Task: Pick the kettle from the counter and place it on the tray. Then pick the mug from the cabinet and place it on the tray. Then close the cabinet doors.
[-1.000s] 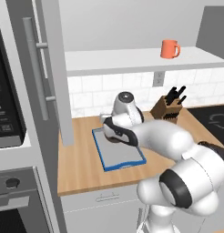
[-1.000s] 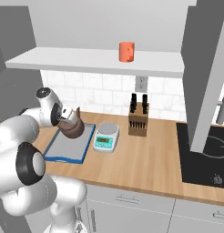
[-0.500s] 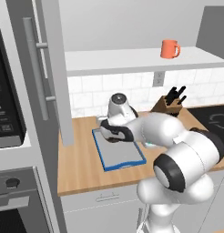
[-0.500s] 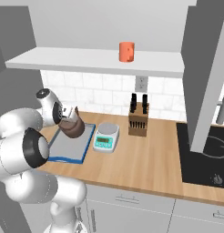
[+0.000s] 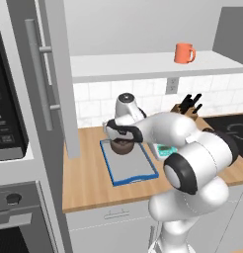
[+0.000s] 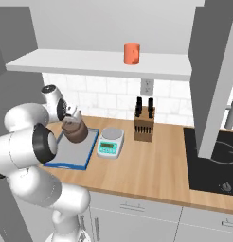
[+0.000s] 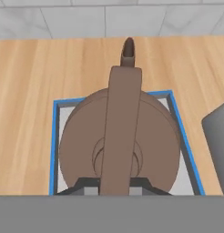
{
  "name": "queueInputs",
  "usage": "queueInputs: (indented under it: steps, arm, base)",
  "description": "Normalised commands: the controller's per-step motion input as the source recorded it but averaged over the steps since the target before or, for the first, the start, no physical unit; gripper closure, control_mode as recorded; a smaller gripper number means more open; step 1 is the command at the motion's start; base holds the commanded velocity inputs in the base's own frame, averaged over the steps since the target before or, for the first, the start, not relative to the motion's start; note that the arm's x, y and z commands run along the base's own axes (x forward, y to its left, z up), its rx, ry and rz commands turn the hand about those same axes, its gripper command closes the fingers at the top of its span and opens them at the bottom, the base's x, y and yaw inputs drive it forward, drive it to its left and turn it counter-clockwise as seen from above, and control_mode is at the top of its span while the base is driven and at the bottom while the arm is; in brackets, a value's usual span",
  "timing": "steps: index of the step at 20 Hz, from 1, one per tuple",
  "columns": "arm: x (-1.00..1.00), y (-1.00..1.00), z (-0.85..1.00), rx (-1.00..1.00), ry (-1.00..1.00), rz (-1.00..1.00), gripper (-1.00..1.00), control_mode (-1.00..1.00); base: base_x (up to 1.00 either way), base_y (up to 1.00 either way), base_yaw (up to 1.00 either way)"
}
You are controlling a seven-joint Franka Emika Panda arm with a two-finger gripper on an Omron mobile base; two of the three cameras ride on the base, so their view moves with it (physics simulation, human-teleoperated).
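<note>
— Over the far end of the tray (image 5: 132, 168), what is my hand (image 5: 119, 133) doing?

— I see it pinching the upright handle of the kettle (image 6: 75, 132); from the hand camera, the kettle (image 7: 119, 145) lies directly below, its handle running up between the fingertips (image 7: 82, 185) and its spout pointing toward the tiled wall. Whether its base touches the tray (image 7: 53, 150) I cannot tell.

— Where are the remaining items?

— I find the mug (image 5: 183, 53) on the cabinet shelf (image 6: 104, 64), upright, handle to the right in the left view. One cabinet door (image 5: 57, 74) stands open at the left, the other (image 6: 214, 71) at the right. On the bench (image 6: 151, 165), a scale (image 6: 111, 142) sits just beside the tray (image 6: 71, 153), and a knife block (image 6: 143, 125) stands beyond it near the wall.
</note>
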Motion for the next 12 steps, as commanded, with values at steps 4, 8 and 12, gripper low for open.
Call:
queueInputs:
  steps: [4, 8, 12]
  arm:
    - [0.00, -0.04, -0.18, -0.03, 0.04, 0.03, 1.00, -1.00]
    - [-0.05, -0.04, -0.26, -0.09, 0.04, 0.01, -1.00, -1.00]
    - [-0.04, -0.03, -0.18, -0.08, 0.00, 0.01, -1.00, -1.00]
  base:
    - [0.00, 0.00, 0.00]
    - [0.00, 0.00, 0.00]
    - [0.00, 0.00, 0.00]
